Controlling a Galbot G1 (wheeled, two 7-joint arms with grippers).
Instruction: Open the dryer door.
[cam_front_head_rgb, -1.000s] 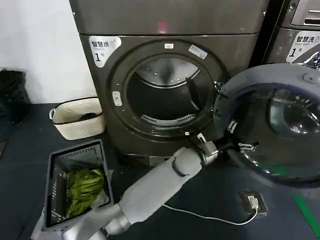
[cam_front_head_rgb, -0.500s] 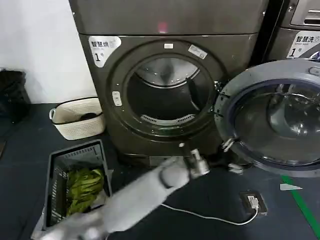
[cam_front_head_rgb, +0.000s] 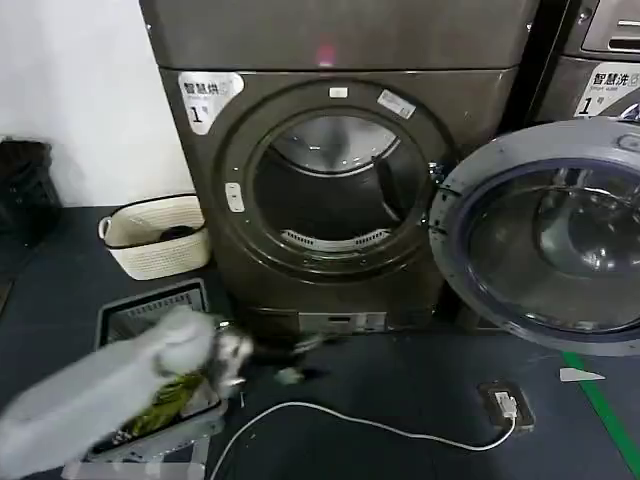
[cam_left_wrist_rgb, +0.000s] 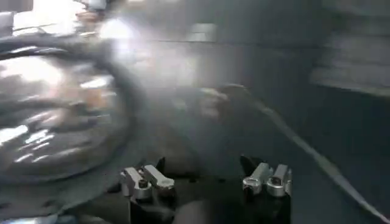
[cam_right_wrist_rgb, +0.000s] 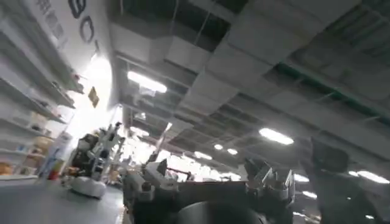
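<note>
Step in hand: I judge the opening itself is done; what I have on screen is the arm clear of the machine.
Dryer door: the large round porthole door with the wide ring and dark tinted glass hangs swung wide open to the right of the dark grey front-loading dryer, hinged at the right edge of the opening, its inner face turned toward me.
Drum opening: the round mouth of the drum is fully exposed, with nothing across it.
Left gripper: my left gripper sits low over the dark floor, in front of the dryer's bottom edge, well apart from the door. In the left wrist view its two fingers are spread with nothing between them.
Left arm: the pale grey arm crosses the near left corner of the floor, over the grey slatted crate holding green cloth.
Right gripper: parked, pointed up at a ceiling with strip lights; I see the right gripper with fingers spread and nothing held.
Nearby: a white cable runs along the floor toward a small plug block; a cream basket stands by the dryer's left side.
Next move calls for: I'd say only parking the left arm without snagging that cable or the crate; the door needs no more pull.
</note>
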